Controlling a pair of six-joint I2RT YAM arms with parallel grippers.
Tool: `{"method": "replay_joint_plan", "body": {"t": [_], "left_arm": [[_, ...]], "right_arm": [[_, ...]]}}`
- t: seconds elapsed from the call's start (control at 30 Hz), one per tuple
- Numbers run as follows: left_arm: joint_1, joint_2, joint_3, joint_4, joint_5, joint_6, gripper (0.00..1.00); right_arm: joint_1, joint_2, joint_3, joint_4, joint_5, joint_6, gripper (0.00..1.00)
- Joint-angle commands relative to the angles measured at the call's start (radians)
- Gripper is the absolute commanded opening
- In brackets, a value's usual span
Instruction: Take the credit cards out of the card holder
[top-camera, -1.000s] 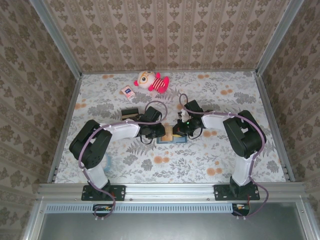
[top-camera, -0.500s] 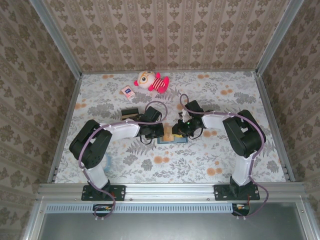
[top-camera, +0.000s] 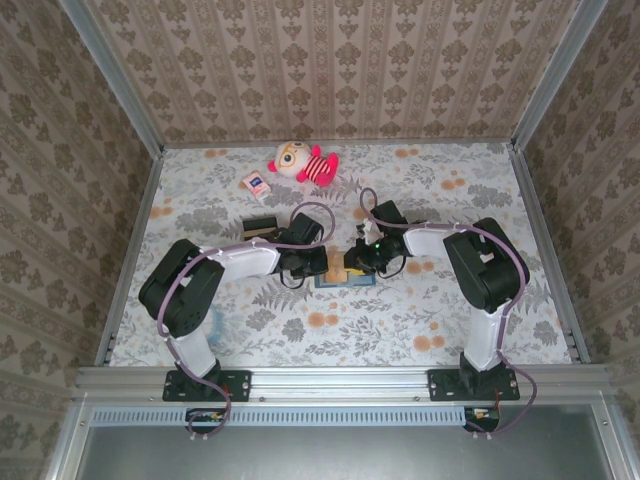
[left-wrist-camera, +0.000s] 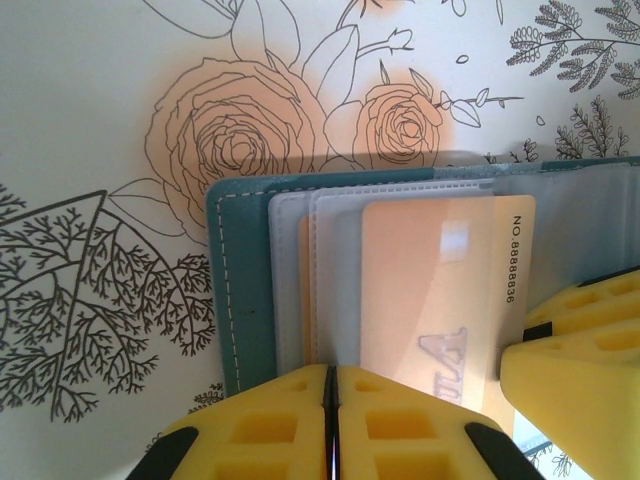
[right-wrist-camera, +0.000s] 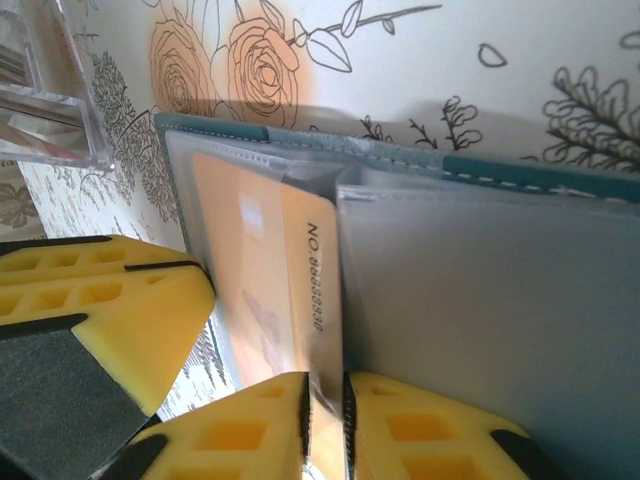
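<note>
The right claw (right-wrist-camera: 322, 410) is closing on the free edge of the thin tan-orange credit card (right-wrist-camera: 265, 270), which stands partly out of a clear sleeve in the open teal-blue folding card holder (right-wrist-camera: 480, 300). The left claw (left-wrist-camera: 330, 400) is pressed shut at the holder's pocketed end, apparently to pin it to the floral worktop (left-wrist-camera: 100, 100) while the card is drawn.

Table (top-camera: 450, 300), floral-print surface. Far edge: plush doll (top-camera: 300, 161), with white-and-red packet (top-camera: 256, 184) near it on its left. Dark block (top-camera: 260, 227) sits nearer, left of centre. At centre, card holder (top-camera: 345, 282) lies open, flat.
</note>
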Motion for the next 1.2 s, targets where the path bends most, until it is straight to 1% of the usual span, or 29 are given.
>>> {"method": "replay_joint_plan", "body": {"t": [0.0,0.1,0.2,0.4,0.57,0.77,0.93,1.03,1.17], "left_arm": [[0.0,0.052,-0.033,-0.078,0.017,0.012,0.11],[0.003,0.04,-0.03,-0.074,0.019,0.018,0.12],[0.005,0.034,-0.031,-0.066,0.017,0.021,0.12],[0.007,0.009,-0.038,-0.026,0.006,0.025,0.17],[0.008,-0.008,-0.01,-0.004,0.021,0.046,0.25],[0.013,-0.059,0.037,0.04,0.079,0.072,0.42],[0.03,-0.151,0.016,0.058,0.089,0.066,0.58],[0.047,-0.215,-0.014,0.084,0.103,0.039,0.65],[0.073,-0.302,-0.055,0.126,0.107,0.028,0.81]], "right_arm": [[-0.007,0.013,-0.021,0.019,0.04,0.033,0.1],[-0.024,-0.026,-0.043,-0.011,0.086,0.03,0.04],[-0.041,-0.06,-0.069,-0.017,0.092,0.025,0.0],[-0.058,-0.151,-0.122,-0.018,0.098,0.019,0.0],[-0.069,-0.264,-0.177,0.014,0.081,0.015,0.0],[-0.073,-0.393,-0.236,0.106,0.034,0.034,0.0],[-0.082,-0.463,-0.285,0.228,-0.025,0.084,0.0],[-0.093,-0.49,-0.287,0.279,-0.067,0.108,0.0],[-0.116,-0.51,-0.288,0.351,-0.126,0.15,0.0]]}}
